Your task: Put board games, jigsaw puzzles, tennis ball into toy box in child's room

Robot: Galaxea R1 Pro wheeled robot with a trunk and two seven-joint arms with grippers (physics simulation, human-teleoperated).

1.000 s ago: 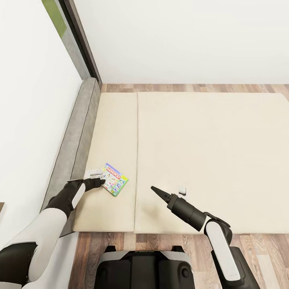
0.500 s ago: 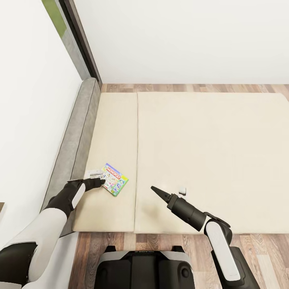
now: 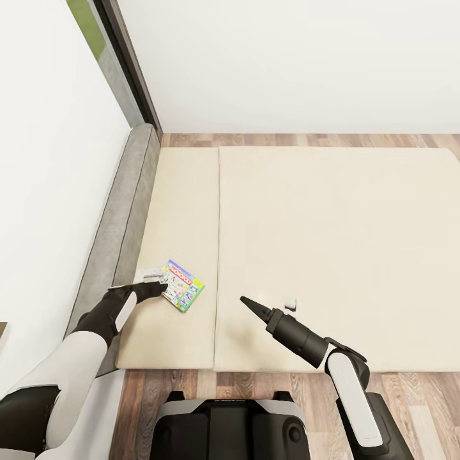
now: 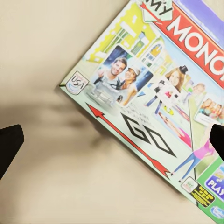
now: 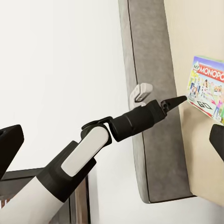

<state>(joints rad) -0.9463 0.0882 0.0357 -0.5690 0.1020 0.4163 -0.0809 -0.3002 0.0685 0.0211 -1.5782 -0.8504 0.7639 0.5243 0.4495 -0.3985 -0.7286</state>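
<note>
From the head camera, the left gripper [image 3: 158,289] is reaching over the near left part of the bed [image 3: 332,243], its tips at the edge of the board game [image 3: 182,285] — the white-green box with a red logo, lying flat on the beige mattress close to the grey frame. A small pale object [image 3: 151,275] is sitting just beside the box on the frame side; what it is I cannot tell. The right gripper [image 3: 246,302] is hanging over the mattress well apart from the box, fingers drawn to a point and holding nothing, with a small white thing [image 3: 291,303] near it.

In the left wrist view, the box [image 4: 158,102] is lying skewed between two dark fingertips [image 4: 9,142] that are standing wide apart, empty — one at each edge of the picture, with the box's corner and bare mattress between them.

In the right wrist view, the left arm [image 5: 88,149] is stretching across the grey frame, its tip [image 5: 176,101] looking pinched from this side, just at the box's [image 5: 206,88] edge.

The step in hand looks like the approach to pick up this game. Next, the left jaws probably need lowering and turning to straddle the box's edges before closing — it is flat on soft bedding, so getting a finger under may be awkward.
</note>
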